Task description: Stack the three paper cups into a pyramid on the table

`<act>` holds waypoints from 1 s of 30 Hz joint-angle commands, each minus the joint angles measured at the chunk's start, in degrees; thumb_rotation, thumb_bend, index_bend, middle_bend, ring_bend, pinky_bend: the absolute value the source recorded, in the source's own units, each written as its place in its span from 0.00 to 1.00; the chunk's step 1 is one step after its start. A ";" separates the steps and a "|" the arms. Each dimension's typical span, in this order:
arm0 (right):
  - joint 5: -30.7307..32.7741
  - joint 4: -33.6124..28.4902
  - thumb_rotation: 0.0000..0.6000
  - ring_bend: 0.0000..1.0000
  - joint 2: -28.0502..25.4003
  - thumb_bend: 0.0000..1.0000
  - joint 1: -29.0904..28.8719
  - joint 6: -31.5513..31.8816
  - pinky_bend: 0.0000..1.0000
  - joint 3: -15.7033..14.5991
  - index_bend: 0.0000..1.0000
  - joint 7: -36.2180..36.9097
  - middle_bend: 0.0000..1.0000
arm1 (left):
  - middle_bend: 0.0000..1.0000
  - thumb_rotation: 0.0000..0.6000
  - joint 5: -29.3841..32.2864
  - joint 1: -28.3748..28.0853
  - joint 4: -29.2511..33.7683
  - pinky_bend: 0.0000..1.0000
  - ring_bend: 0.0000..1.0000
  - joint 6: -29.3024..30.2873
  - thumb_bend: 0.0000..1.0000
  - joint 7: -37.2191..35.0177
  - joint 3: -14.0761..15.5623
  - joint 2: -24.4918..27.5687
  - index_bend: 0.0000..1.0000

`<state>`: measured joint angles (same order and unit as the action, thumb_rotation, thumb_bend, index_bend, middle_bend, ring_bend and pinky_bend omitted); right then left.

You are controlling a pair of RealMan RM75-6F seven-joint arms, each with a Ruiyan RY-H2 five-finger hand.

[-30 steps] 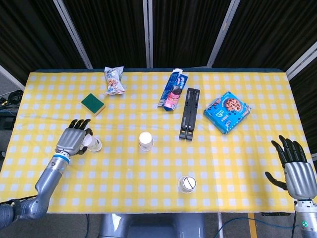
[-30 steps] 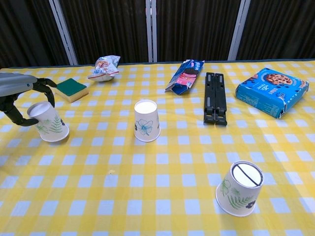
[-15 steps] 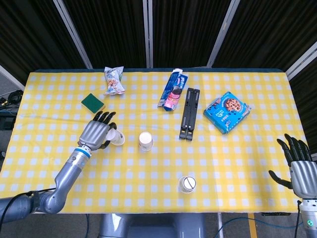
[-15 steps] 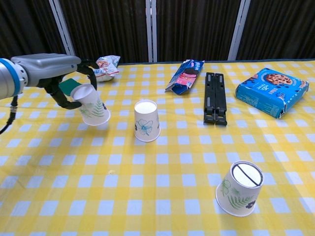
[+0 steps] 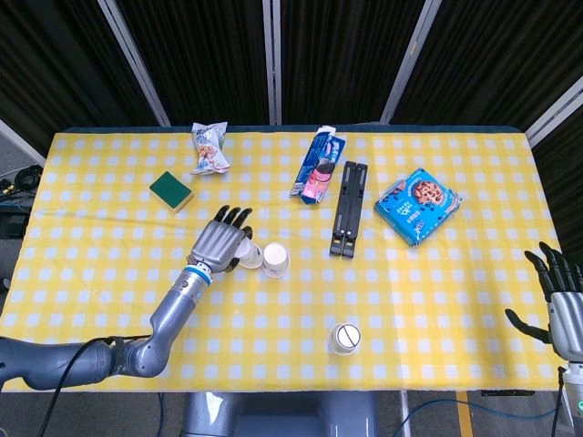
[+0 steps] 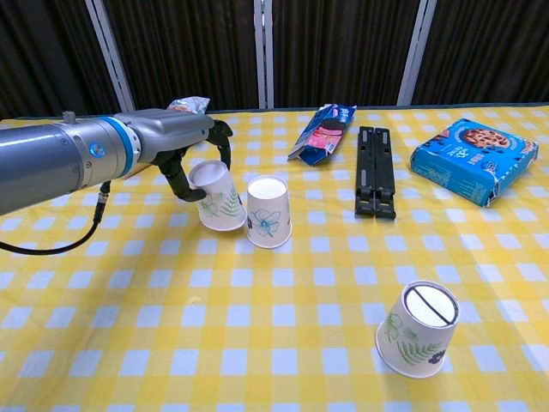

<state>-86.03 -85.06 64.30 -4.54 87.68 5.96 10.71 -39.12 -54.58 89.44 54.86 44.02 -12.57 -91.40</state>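
Three upside-down white paper cups with leaf prints are on the yellow checked table. My left hand grips one cup, tilted and pressed against the middle cup. The third cup stands alone near the front edge. My right hand hovers open at the table's right front corner, holding nothing; the chest view does not show it.
A green sponge, a snack bag, a cookie sleeve, a black folded stand and a blue cookie box lie across the back half of the table.
My left hand carried its cup rightward across the table until it met the middle cup, which shifted slightly right. My right hand moved slightly to the right.
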 commanded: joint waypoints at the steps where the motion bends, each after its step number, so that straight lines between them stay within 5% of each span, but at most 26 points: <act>1: -0.10 -0.11 1.00 0.00 -0.02 0.09 0.04 0.08 0.00 -0.05 0.14 -0.08 0.00 | 0.00 1.00 0.29 -0.53 -0.35 0.00 0.00 0.21 0.44 0.48 0.79 -0.61 0.40; 5: -0.36 -0.40 1.00 0.00 0.02 0.09 0.08 0.23 0.00 -0.15 0.14 -0.57 0.00 | 0.00 1.00 0.27 -0.63 -0.14 0.00 0.00 0.67 0.42 -0.13 1.51 -0.97 0.29; 10: -0.07 -0.62 1.00 0.00 -0.03 0.09 0.09 -0.20 0.00 -0.25 0.14 -0.98 0.00 | 0.00 1.00 -1.22 0.14 1.08 0.00 0.00 1.87 0.28 -2.04 2.11 -0.05 0.01; 21: -0.44 -0.84 1.00 0.00 0.16 0.09 -0.09 -0.66 0.00 -0.58 0.14 -1.88 0.00 | 0.00 1.00 -13.69 7.92 8.07 0.00 0.00 9.26 0.24 -11.67 5.67 7.16 0.00; 30: -2.72 -2.15 1.00 0.00 0.81 0.04 -0.96 -1.88 0.00 -1.94 0.14 -4.21 0.00 | 0.00 1.00 -32.85 23.99 13.22 0.00 0.00 27.20 0.23 -20.10 18.57 18.87 0.00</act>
<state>-88.26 -86.95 64.96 -5.28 86.08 4.35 6.87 -65.76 -36.89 100.97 75.09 27.45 0.58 -77.36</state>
